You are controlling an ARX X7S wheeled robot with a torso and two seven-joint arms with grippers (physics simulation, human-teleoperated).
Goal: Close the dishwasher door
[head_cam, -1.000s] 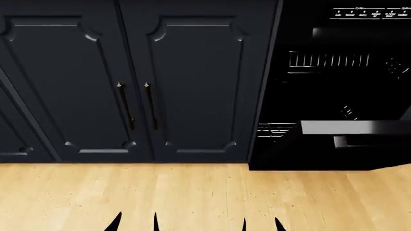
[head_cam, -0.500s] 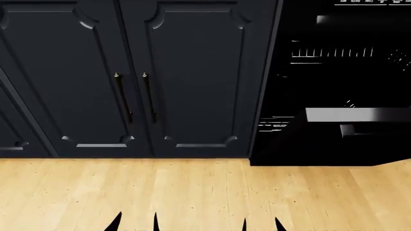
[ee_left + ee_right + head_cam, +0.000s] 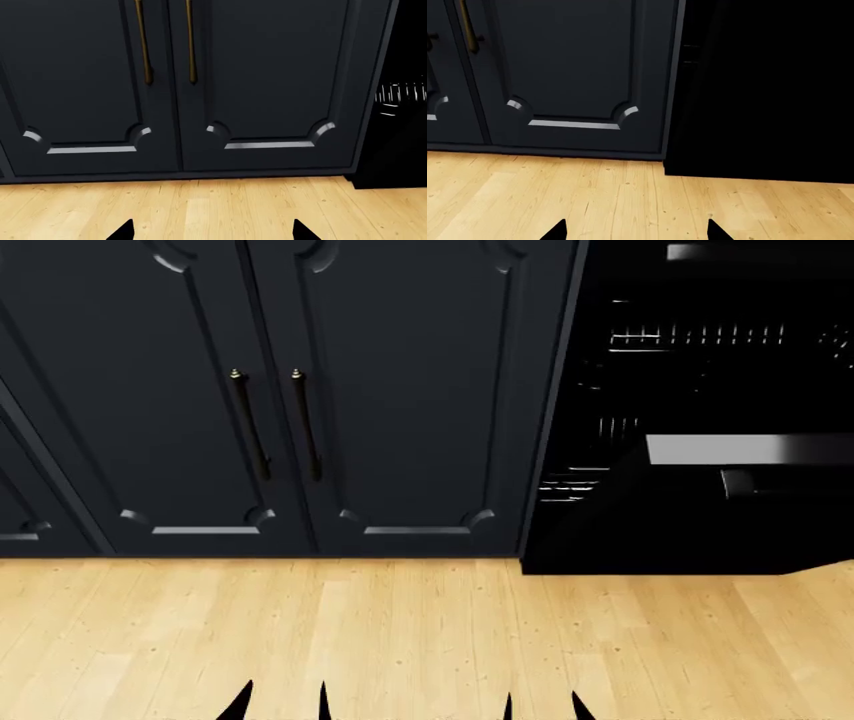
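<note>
While I face the cabinets, they fill most of the head view: dark navy doors with raised panels, standing on a pale wood floor. Right of them is the dishwasher, a black cavity with thin white rack wires showing inside.

The door hangs open at the right of the head view, tilted out from the cavity, a glossy black panel with a silver-grey strip along its top edge. Just under that strip I see one end of the bar handle; the rest runs out of view. In my right wrist view the door and the cavity merge into one black mass beside the cabinet edge, and I cannot tell them apart there.

Two slim vertical handles sit side by side where the cabinet doors meet; in my left wrist view they look brassy.

No writing or label can be read anywhere.

My left fingers and right fingers show only as black tips at the bottom of the head view, low over the floor, well apart from the door. On each hand the tips are spread with floor between them, holding nothing.
</note>
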